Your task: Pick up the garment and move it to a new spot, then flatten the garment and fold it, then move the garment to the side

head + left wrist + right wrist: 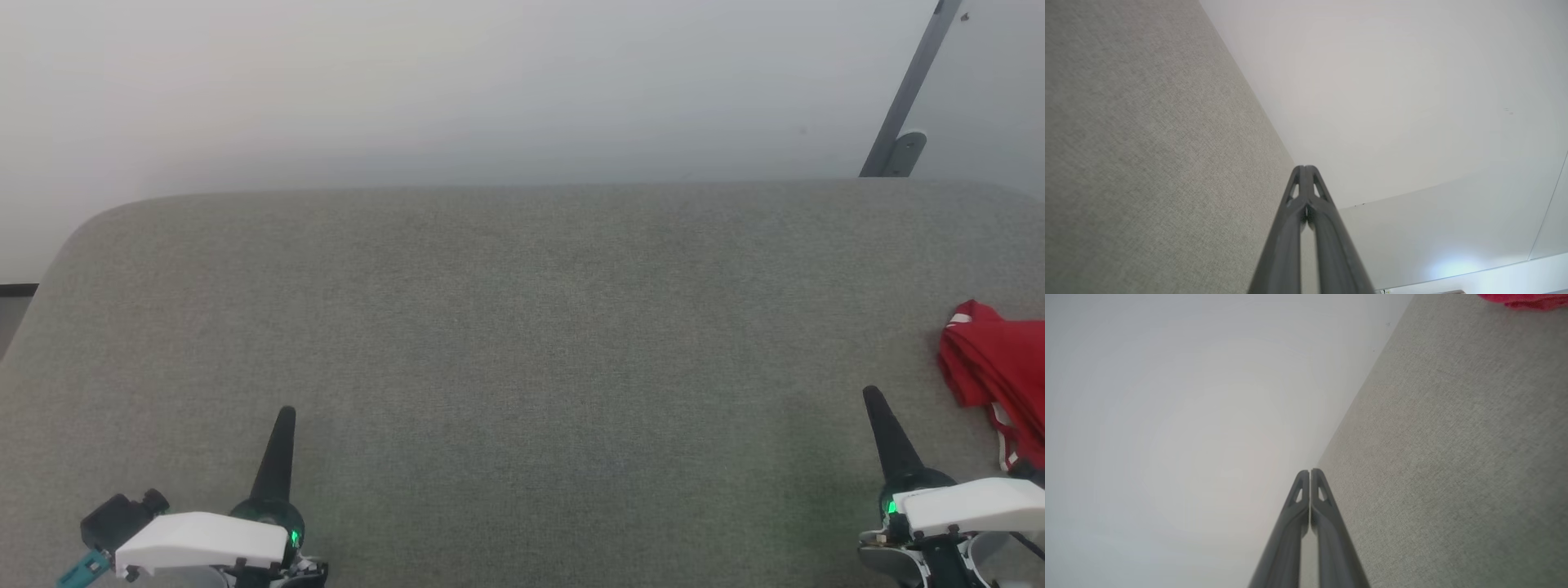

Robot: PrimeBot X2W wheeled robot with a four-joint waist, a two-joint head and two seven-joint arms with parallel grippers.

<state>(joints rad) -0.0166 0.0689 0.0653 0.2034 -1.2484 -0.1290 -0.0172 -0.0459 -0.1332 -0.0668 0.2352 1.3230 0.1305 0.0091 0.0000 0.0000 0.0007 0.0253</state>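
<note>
The garment (998, 371) is a bunched red shirt with a strip of white-and-red trim, lying at the right edge of the grey fabric surface (522, 327) and partly cut off by the head view's border. A sliver of the garment (1523, 299) shows at the top right of the right wrist view. My right gripper (872, 395) is shut and holds nothing, a little to the left of the garment and apart from it; its fingertips (1309, 472) press together. My left gripper (285, 412) is shut and holds nothing at the lower left, far from the garment; its fingertips (1305, 167) are closed.
The grey surface has a rounded far-left corner (98, 220) and ends at a pale wall (490, 90). A dark slanted bar with a metal foot (904, 139) stands behind the far right edge.
</note>
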